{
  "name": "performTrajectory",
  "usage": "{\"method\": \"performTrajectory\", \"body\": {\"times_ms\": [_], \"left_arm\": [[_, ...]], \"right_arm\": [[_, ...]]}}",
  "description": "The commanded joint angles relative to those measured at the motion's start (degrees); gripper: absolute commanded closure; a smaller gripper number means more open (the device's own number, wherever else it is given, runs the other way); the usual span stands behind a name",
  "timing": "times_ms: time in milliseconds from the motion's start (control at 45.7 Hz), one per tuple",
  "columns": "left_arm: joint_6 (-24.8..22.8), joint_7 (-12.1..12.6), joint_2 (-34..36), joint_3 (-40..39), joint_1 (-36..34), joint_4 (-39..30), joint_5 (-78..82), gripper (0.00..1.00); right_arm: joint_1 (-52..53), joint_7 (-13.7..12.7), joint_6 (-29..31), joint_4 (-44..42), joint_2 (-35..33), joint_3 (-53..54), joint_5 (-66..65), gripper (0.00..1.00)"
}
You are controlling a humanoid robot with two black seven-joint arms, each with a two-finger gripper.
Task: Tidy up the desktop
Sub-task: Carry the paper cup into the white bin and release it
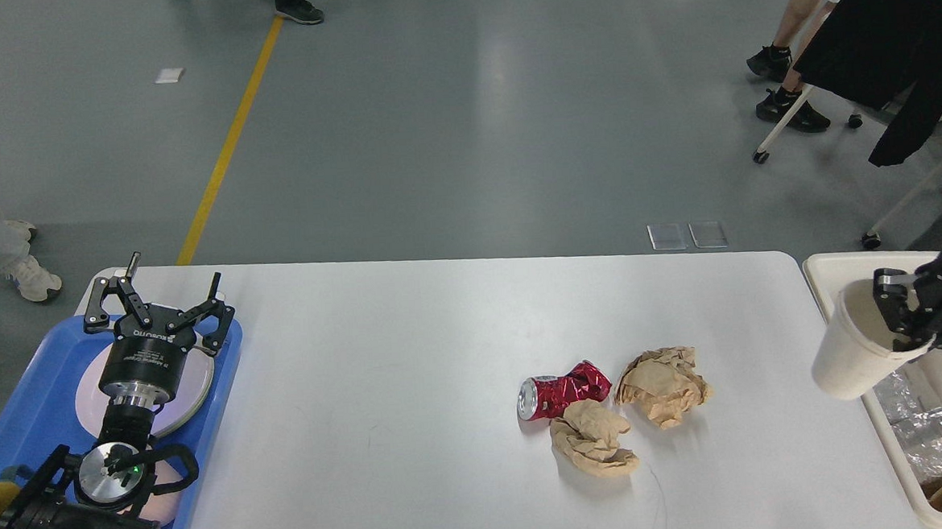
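Clamped on the paper cup (850, 349), my right gripper (897, 319) hangs past the desktop (443, 338) edge; my left gripper (158, 301) gapes wide, empty.

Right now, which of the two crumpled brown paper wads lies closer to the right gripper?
The farther-back paper wad, right of the crushed red can; the other wad sits in front of the can, farther from the right gripper.
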Motion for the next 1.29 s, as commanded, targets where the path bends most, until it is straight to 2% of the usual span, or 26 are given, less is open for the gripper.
{"method": "performTrajectory", "body": {"times_ms": [0,153,394,526,745,832,942,1008,1270], "left_arm": [[0.0,0.1,0.0,0.0,0.0,0.0,0.0,0.03],[0.0,0.1,0.0,0.0,0.0,0.0,0.0,0.03],[0.0,0.0,0.0,0.1,0.0,0.0,0.0,0.03],[0.0,0.0,0.0,0.0,-0.1,0.0,0.0,0.03],[0.0,0.0,0.0,0.0,-0.1,0.0,0.0,0.03],[0.0,0.0,0.0,0.0,0.0,0.0,0.0,0.03],[0.0,0.1,0.0,0.0,-0.1,0.0,0.0,0.03],[0.0,0.0,0.0,0.0,-0.1,0.0,0.0,0.03],[0.0,0.0,0.0,0.0,-0.1,0.0,0.0,0.03]], "right_arm": [[-9.3,-0.1,-0.8,-8.7,-4.6,-0.4,-0.9,1.0],[-20.6,-0.1,-3.6,-19.6,-9.5,2.2,-1.4,1.0],[-44.8,0.1,-12.8,-36.6,-13.2,15.7,-1.5,1.0],[-59.1,0.2,-15.4,-47.8,-11.4,22.5,-1.5,1.0],[-82.6,-0.5,-18.5,-70.7,-2.5,33.8,-1.2,1.0],[-89.4,-1.4,-21.8,-77.4,1.3,35.6,-1.2,1.0],[-94.2,-2.7,-29.2,-80.5,5.0,37.0,-1.0,1.0],[-95.5,-3.1,-31.6,-80.5,5.7,37.5,-1.0,1.0],[-96.5,-3.2,-34.2,-80.6,7.6,38.5,-0.9,1.0]]}}
